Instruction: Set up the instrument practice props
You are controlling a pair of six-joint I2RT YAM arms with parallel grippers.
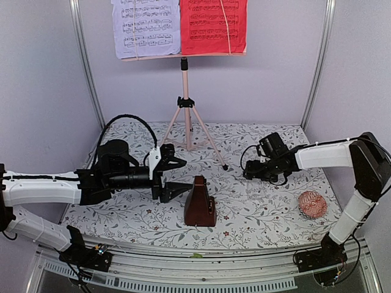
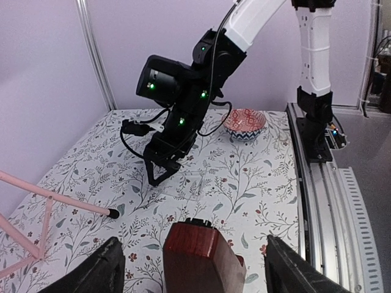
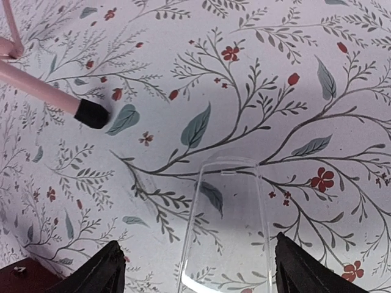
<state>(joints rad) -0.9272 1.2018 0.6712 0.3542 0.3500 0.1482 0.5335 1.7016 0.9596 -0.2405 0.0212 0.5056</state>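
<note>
The pink tripod music stand (image 1: 185, 110) stands at the back, with a lilac sheet (image 1: 146, 25) and a red sheet (image 1: 214, 25) of music on its desk. The dark brown pyramid metronome (image 1: 199, 202) stands upright at the front centre. My left gripper (image 1: 185, 174) is open just left of and behind it. In the left wrist view the metronome's top (image 2: 198, 256) shows between my open left gripper's (image 2: 192, 241) fingers, untouched. My right gripper (image 1: 247, 171) is open and empty, low over a clear plastic cover (image 3: 227, 226) lying flat on the cloth; its fingers (image 3: 101, 271) flank the cover.
A small red-patterned bowl (image 1: 311, 204) lies at the front right, also in the left wrist view (image 2: 244, 124). One black-tipped foot of the stand's leg (image 3: 91, 114) rests near my right gripper. White walls and metal corner posts (image 1: 85, 67) close in the floral-cloth table (image 1: 122, 213).
</note>
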